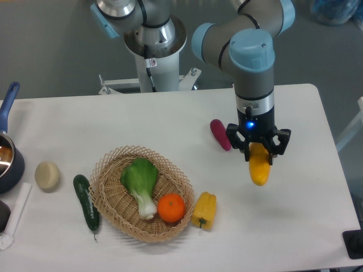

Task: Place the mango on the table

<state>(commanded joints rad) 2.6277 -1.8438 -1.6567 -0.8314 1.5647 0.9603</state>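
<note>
Over the right half of the table the gripper points down at a tilt, its two black fingers pinching the upper end of the mango. The fruit hangs lengthwise beneath them, and its lower tip is well clear of the tabletop. Just to its left, nearer the far edge, lies a small dark-red vegetable.

Toward the near edge sits a wicker basket holding a bok choy and an orange. A yellow bell pepper lies against the basket's right side and a cucumber along its left. Further left is a pale potato, and at the left edge a blue-handled pot.
</note>
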